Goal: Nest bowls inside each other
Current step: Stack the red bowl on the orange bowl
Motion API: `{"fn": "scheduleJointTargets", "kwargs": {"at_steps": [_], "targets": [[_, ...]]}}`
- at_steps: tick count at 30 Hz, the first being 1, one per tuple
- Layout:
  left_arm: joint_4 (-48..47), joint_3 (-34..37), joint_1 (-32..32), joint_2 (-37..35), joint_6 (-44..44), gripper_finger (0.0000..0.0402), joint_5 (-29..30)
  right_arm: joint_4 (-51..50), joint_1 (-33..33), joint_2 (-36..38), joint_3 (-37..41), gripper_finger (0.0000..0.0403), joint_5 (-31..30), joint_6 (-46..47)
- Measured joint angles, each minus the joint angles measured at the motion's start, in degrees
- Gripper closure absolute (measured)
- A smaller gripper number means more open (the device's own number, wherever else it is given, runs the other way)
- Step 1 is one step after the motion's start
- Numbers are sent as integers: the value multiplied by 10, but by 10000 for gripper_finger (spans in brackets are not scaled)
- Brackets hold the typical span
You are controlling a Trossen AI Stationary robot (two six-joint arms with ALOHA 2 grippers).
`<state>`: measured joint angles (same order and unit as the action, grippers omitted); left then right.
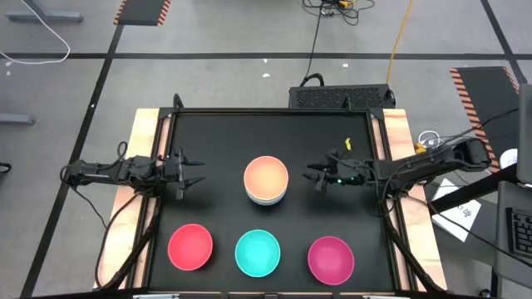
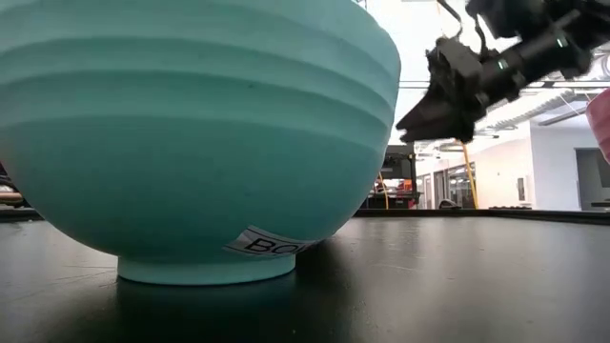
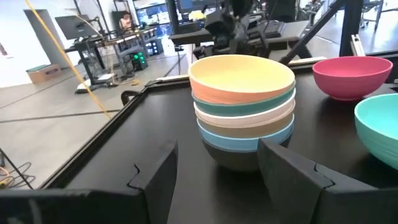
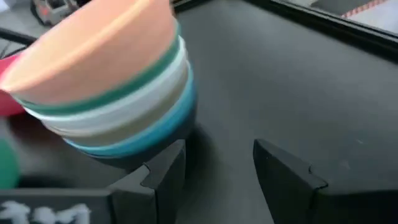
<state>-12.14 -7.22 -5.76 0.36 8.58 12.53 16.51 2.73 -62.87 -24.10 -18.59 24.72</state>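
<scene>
Several bowls sit nested in one stack (image 1: 266, 180) at the table's middle: peach-orange on top, then dark green, white, olive-grey and blue rims, with black at the bottom resting on the table (image 3: 242, 106) (image 4: 112, 81). Three single bowls stand upright along the near edge: red-pink (image 1: 190, 247), turquoise (image 1: 258, 252) (image 2: 191, 133) and magenta (image 1: 331, 257). My left gripper (image 1: 189, 173) (image 3: 217, 177) is open, level, left of the stack and pointing at it. My right gripper (image 1: 318, 177) (image 4: 221, 165) is open, right of the stack and above the table (image 2: 415, 122).
The black mat (image 1: 224, 133) has raised wooden side rails (image 1: 145, 124) left and right. Bare mat lies behind the stack and between the stack and the near row. In the left wrist view the magenta bowl (image 3: 351, 74) and the turquoise bowl (image 3: 379, 130) stand beside the stack.
</scene>
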Motion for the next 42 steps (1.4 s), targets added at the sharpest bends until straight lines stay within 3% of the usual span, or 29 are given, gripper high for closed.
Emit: {"fn": "scheduleJointTargets", "kwargs": {"at_steps": [8, 17, 29, 31, 34, 37, 42], "targets": [[0, 0, 0, 0, -23, 176, -14, 257, 0, 0, 118, 220, -7, -55], [6, 0, 0, 0, -15, 176, -20, 308, 0, 0, 122, 220, 66, -128], [43, -6, -1, 0, -62, 176, -39, 349, 0, -1, 167, 220, 20, -129], [52, -19, -5, 0, -47, 176, -68, 394, 0, 0, 193, 220, 20, -121], [93, -36, -19, 0, -24, 176, -157, 470, 0, -1, 231, 220, 19, -112], [139, -46, -37, 12, -30, 176, -189, 457, 0, 6, 230, 220, 22, -104], [247, -72, -67, 67, 41, 176, -274, 453, 0, 6, 228, 220, 23, -118]]}}
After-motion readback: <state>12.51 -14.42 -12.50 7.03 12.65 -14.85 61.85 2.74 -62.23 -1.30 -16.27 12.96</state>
